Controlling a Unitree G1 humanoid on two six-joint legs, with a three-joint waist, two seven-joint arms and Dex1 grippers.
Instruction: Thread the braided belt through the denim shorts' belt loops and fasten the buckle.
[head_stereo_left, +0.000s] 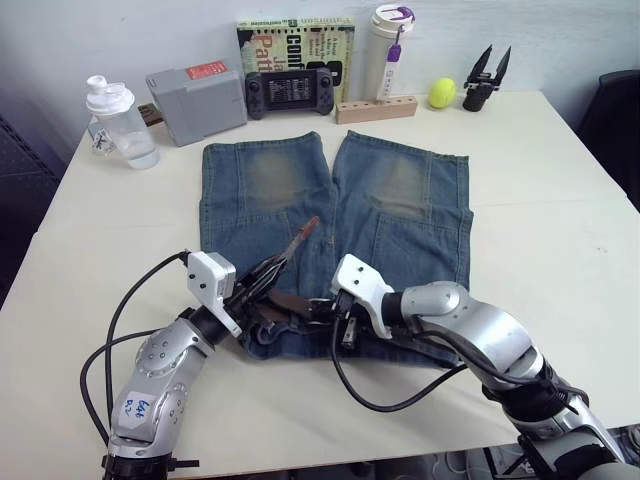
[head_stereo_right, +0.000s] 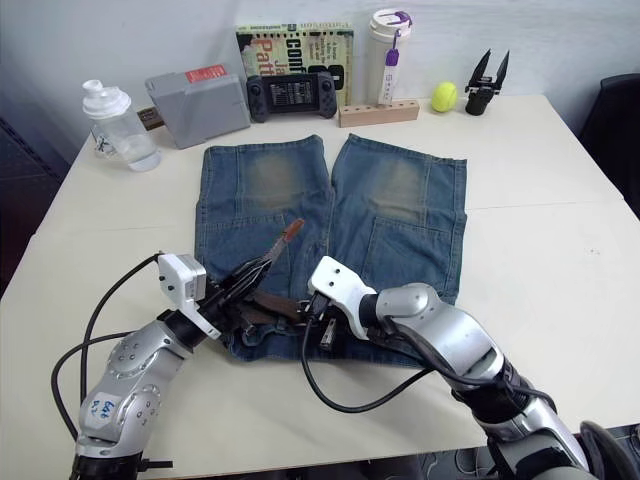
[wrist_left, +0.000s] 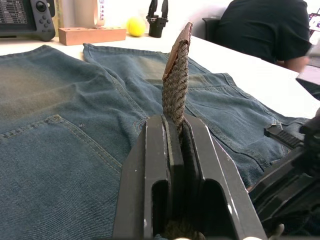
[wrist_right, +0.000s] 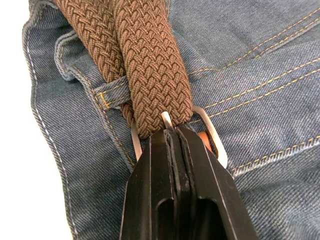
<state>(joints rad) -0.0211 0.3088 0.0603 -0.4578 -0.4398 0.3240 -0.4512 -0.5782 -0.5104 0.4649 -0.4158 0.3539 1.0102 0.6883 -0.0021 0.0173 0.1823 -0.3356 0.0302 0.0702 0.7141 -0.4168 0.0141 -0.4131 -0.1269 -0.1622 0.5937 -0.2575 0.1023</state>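
Brown braided belt at the denim shorts' waistband, held by both arms.
Left gripper fingers are clamped on the belt's tip end, lifted above the shorts; right gripper fingers are closed at the silver buckle, beside a belt loop. Shorts lie flat on the pale table.

A cream-white table stands against a pale, plain wall, evenly lit. Along its far edge sit a clear shaker bottle near the far left corner, a grey box, a black handheld game console, a book propped upright, a wooden block, a white tumbler and a yellow ball. A dark chair stands beyond the right edge.
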